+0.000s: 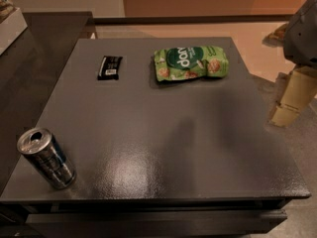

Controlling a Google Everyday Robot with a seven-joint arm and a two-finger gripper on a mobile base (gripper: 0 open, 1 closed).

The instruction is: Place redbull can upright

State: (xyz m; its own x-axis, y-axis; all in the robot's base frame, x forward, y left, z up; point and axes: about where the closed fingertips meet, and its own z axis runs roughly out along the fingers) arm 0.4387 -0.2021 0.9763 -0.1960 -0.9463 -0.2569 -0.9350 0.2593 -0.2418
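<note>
Looks like the redbull can (47, 158) is standing already, way off left of the end effector (287, 108).
That one hangs beyond the table (163, 148) edge, can't tell its grip; next is probably moving in over the table.

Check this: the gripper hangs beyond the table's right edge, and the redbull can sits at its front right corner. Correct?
No. The camera view shows the redbull can at the table's front left corner; the gripper does hang beyond the right edge.
</note>
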